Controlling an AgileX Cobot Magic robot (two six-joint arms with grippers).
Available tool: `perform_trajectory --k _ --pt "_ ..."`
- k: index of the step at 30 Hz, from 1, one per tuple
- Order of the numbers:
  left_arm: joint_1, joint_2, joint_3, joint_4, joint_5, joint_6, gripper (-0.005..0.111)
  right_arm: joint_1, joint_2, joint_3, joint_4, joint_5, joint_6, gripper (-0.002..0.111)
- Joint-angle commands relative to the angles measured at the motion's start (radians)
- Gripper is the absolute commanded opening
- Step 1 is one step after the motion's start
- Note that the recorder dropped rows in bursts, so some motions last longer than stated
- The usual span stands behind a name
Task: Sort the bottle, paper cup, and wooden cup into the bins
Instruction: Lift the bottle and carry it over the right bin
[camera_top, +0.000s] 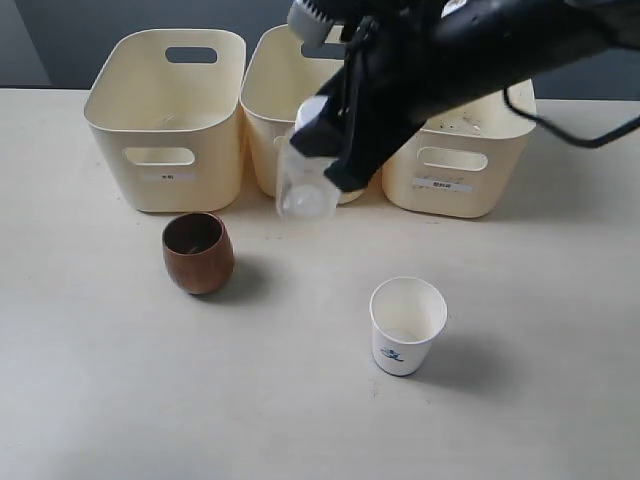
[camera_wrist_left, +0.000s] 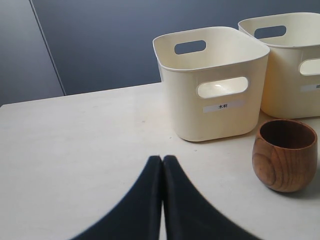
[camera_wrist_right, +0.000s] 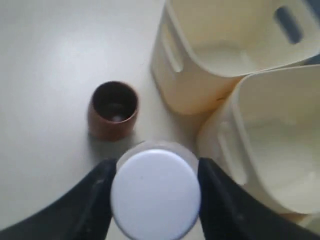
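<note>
Left gripper: fingers are pressing together, holding nothing. Wooden cup is standing upright in front of the left bin. It is looking stiff and rounded, apt to slip, so best taken across the rim. Right gripper is clamping the bottle at its white cap. The bottle is hanging tilted before the middle bin (light, smooth plastic, likely to swing). Paper cup is standing apart, right of centre, and is appearing easily crushed. Count: three bins, one bottle, two cups.
</note>
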Motion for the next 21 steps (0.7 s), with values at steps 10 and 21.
perform_trajectory --k 10,21 --pt "-0.004 -0.005 0.001 0.000 0.000 -0.002 0.000 -0.007 -0.151 -0.007 -1.139 -0.174 0.925 -0.001" --pt "-0.004 -0.005 0.001 0.000 0.000 -0.002 0.000 -0.156 0.176 -0.117 -1.211 -0.242 1.086 -0.001"
